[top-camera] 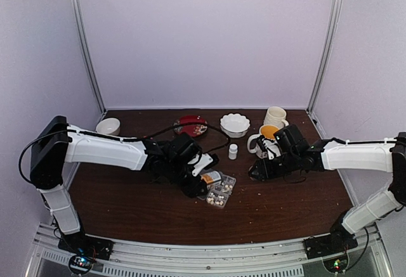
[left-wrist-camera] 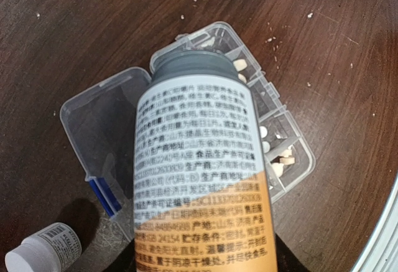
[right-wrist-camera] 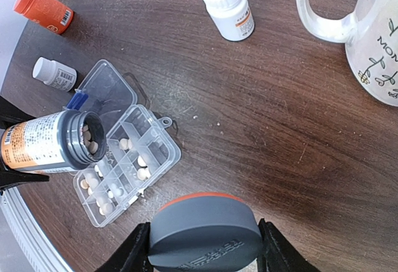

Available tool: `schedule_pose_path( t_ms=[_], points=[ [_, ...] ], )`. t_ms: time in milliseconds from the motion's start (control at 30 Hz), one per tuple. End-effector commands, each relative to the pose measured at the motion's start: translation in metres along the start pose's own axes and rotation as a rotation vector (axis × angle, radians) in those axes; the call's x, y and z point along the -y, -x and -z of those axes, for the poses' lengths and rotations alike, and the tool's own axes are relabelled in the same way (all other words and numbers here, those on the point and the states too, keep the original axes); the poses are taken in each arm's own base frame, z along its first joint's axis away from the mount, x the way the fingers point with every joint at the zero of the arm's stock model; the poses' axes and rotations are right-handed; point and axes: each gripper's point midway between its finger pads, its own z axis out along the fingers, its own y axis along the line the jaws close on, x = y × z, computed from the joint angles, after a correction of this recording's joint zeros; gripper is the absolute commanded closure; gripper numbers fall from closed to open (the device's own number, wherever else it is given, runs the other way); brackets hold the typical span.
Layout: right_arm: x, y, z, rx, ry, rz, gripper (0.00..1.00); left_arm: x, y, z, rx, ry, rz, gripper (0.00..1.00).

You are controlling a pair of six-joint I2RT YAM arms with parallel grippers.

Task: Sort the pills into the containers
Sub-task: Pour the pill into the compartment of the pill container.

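Observation:
The clear plastic pill box lies open on the brown table, its lid folded out to the left. Several cream pills lie in its cells. My left gripper is shut on an open pill bottle with a white and orange label and a grey neck. The bottle is tilted with its mouth over the box, and pills show inside it. My right gripper is shut on the bottle's grey cap with an orange rim, to the right of the box.
A small white bottle and an orange bottle lie left of the box. A white bottle stands behind it. Two mugs, a scalloped bowl, a red plate and a small bowl line the back.

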Motion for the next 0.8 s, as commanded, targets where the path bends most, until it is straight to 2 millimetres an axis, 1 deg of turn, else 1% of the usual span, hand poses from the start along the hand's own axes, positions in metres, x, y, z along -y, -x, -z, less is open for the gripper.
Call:
schedule_pose_path(
  t_ms=[0, 100, 167, 267, 367, 400, 467, 500, 600, 700, 767],
  points=[
    [-0.001, 0.008, 0.0, 0.02, 0.009, 0.006, 1.0, 0.002, 0.016, 0.007, 0.055, -0.019, 0.013, 1.0],
    [-0.001, 0.008, 0.0, 0.02, 0.008, 0.007, 1.0, 0.0, 0.017, 0.004, 0.081, -0.013, 0.012, 1.0],
    [-0.001, 0.008, 0.0, 0.021, 0.01, 0.005, 1.0, 0.001, 0.013, 0.0, 0.038, -0.015, 0.008, 1.0],
    [-0.002, 0.008, 0.001, 0.022, 0.01, 0.006, 1.0, 0.003, 0.017, 0.002, 0.056, -0.023, 0.005, 1.0],
    [-0.002, 0.009, 0.002, 0.028, 0.013, 0.009, 1.0, 0.002, 0.012, 0.001, 0.045, -0.024, 0.01, 1.0],
    [-0.003, 0.01, 0.002, 0.031, 0.017, 0.011, 1.0, 0.006, 0.013, 0.003, 0.037, -0.047, 0.008, 1.0],
    [-0.004, 0.01, 0.004, 0.033, 0.021, 0.016, 1.0, 0.005, 0.019, 0.012, 0.05, -0.017, -0.006, 1.0],
    [-0.004, 0.011, 0.004, 0.035, 0.021, 0.017, 1.0, 0.005, 0.018, 0.011, 0.074, -0.022, -0.004, 1.0],
    [-0.004, 0.011, 0.003, 0.031, 0.02, 0.018, 1.0, 0.004, 0.013, 0.008, 0.042, -0.035, 0.006, 1.0],
    [-0.005, 0.011, 0.002, 0.031, 0.027, 0.015, 1.0, 0.005, 0.015, 0.006, 0.047, -0.035, 0.003, 1.0],
    [-0.005, 0.01, 0.002, 0.029, 0.024, 0.018, 1.0, 0.001, 0.014, 0.005, 0.043, -0.011, 0.0, 1.0]
  ],
)
